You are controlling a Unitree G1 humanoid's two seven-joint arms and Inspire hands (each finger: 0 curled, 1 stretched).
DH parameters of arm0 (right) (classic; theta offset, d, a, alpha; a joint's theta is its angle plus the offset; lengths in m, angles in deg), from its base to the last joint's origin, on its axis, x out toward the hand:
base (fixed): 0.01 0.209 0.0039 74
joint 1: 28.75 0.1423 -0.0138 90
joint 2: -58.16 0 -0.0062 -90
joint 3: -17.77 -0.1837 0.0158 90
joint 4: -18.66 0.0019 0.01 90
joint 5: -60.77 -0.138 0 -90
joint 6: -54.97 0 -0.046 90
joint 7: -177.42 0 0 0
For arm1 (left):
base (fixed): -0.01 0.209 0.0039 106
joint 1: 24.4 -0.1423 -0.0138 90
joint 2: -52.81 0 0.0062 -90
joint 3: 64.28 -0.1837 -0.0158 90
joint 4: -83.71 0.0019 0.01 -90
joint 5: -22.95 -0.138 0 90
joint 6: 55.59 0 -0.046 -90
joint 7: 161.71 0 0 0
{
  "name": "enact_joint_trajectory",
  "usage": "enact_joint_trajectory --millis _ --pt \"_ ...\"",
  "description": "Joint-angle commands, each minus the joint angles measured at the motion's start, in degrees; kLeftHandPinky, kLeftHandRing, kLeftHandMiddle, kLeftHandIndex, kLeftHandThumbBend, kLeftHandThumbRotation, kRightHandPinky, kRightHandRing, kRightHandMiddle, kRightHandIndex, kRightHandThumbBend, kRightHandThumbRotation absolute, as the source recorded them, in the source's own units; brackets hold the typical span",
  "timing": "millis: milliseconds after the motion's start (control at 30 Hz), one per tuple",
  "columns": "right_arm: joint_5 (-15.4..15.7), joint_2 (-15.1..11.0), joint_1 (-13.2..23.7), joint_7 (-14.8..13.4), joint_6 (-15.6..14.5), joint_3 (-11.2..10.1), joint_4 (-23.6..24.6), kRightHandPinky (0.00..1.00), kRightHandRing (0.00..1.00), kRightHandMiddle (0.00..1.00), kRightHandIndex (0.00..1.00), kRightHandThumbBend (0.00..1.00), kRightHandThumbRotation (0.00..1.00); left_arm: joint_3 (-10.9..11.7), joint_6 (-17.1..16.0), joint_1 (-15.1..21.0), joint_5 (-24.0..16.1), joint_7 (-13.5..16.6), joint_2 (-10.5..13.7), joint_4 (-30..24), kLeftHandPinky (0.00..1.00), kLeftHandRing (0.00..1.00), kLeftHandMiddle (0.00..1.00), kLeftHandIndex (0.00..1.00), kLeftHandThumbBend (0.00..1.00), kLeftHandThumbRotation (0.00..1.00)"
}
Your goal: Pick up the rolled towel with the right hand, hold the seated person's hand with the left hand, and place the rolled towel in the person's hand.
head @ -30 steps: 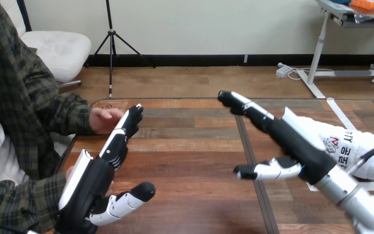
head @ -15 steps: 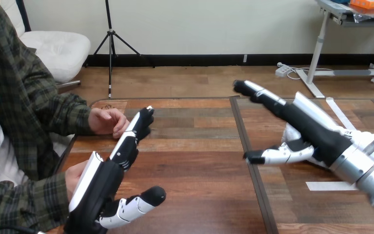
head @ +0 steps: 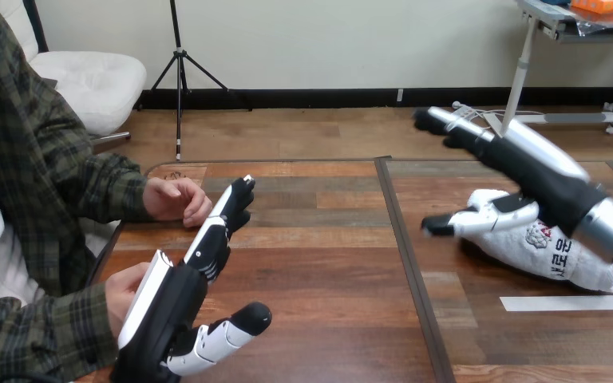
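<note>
A white rolled towel [head: 555, 255] with print on it lies on the table at the right. My right hand [head: 527, 171] hovers over its far end, open, fingers straight and pointing left, thumb [head: 467, 222] spread beside the towel. My left hand [head: 179, 295] stands open at the lower left, fingers stretched forward and thumb out. Its fingertips lie close to the person's upper hand [head: 174, 199], which rests on the table edge. The person's lower hand [head: 124, 287] sits just behind my left palm; whether they touch is unclear.
The wooden table [head: 327, 263] has a dark seam down its middle. A strip of white tape [head: 571, 303] lies on it near the towel. The person sits at the left side, sleeves along the table edge.
My right hand has swung right and away from me, uncovering the towel's near end. My left hand has crept a little to the right, away from the person's upper hand. The view has shifted slightly.
</note>
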Motion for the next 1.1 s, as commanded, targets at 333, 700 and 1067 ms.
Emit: enact_joint_trajectory --millis 333,700,1067 --pt "5.2 -5.4 8.9 -3.4 -5.5 -0.2 3.5 0.89 0.96 0.95 0.95 1.00 0.35 -0.6 -1.7 0.4 -0.7 1.5 -1.8 -1.9 0.96 0.98 1.00 0.98 0.85 0.77" --pt "9.9 -6.7 12.0 -6.1 -7.2 0.9 0.8 0.86 0.95 0.92 0.93 1.00 0.29 -1.0 -0.9 -0.4 -0.2 1.5 -2.3 -2.9 0.97 0.99 1.00 0.99 0.84 0.79" --pt "13.0 -7.9 13.0 -7.8 -9.4 1.6 -0.6 0.82 0.94 0.92 0.93 1.00 0.29 -1.0 -1.5 -1.2 -0.4 2.1 -3.1 -3.5 0.98 1.00 1.00 0.98 0.85 0.80"
